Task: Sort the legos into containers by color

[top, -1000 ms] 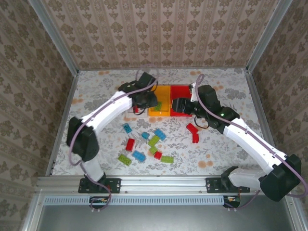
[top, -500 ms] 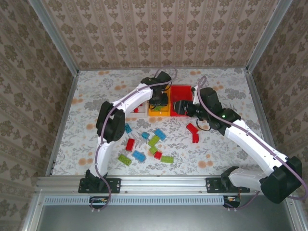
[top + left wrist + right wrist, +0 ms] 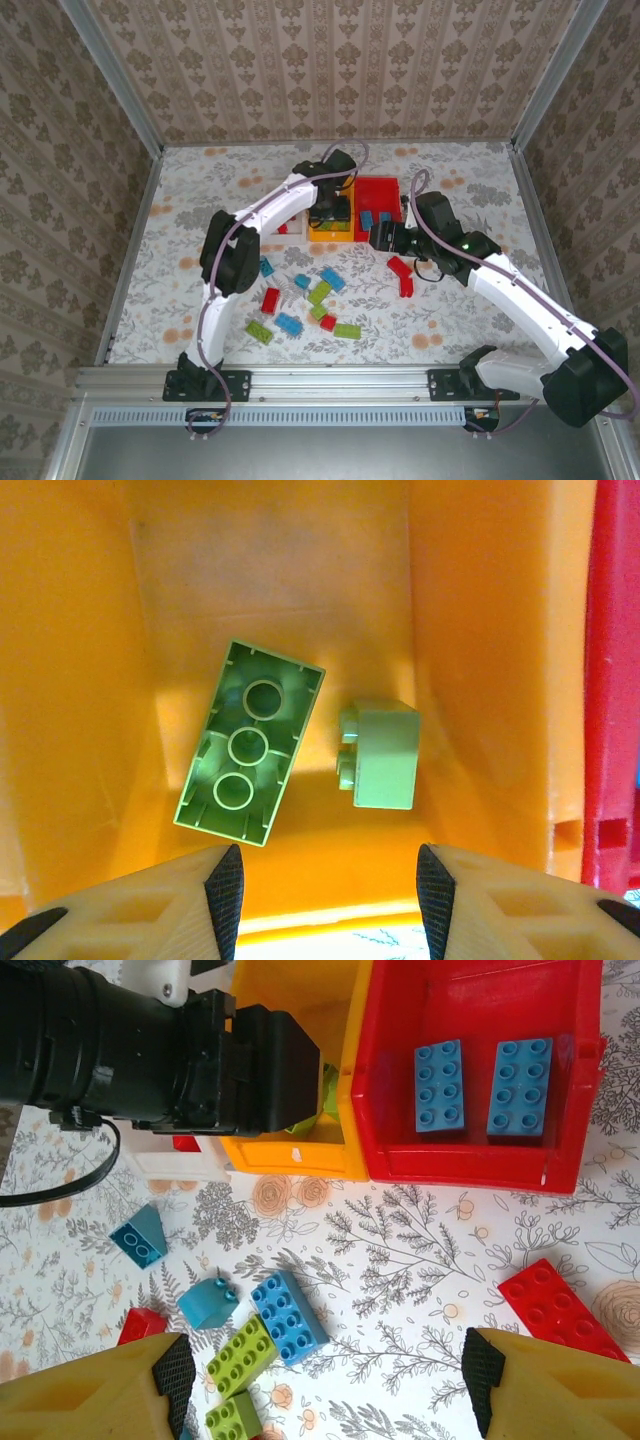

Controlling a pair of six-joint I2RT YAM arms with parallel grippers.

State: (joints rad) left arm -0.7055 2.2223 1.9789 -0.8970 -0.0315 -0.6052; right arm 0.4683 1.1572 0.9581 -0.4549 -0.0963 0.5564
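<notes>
Because the legos (image 3: pixel 320 293) are light, rigid, smooth-sided plastic, I judge they will neither bend nor crush, though one could skid or twist out of a loose pinch. The safest hold looks to be across two flat long sides, jaws squared to the brick, not on the studs.

In the left wrist view, the large green brick (image 3: pixel 250 745) lies hollow side up at centre-left of the yellow-orange bin (image 3: pixel 80 680). The small green brick (image 3: pixel 385 755) rests on its side just to the right, apart from it. Both sit higher in the frame than the left gripper (image 3: pixel 330 905), whose fingers stand apart at the bottom edge with nothing between them.

In the right wrist view, a loose green brick (image 3: pixel 240 1355) lies at lower left, just beside a loose blue brick (image 3: pixel 288 1317) on the table (image 3: pixel 420 1240). At upper right the red bin (image 3: pixel 470 1170) holds two blue bricks (image 3: pixel 438 1085) side by side. A red brick (image 3: pixel 560 1310) lies at lower right. The right gripper (image 3: pixel 328 1380) is spread wide and empty, its fingers at the bottom corners. The loose blue brick is just above the gap between them, with the loose green brick nearer to hand.
</notes>
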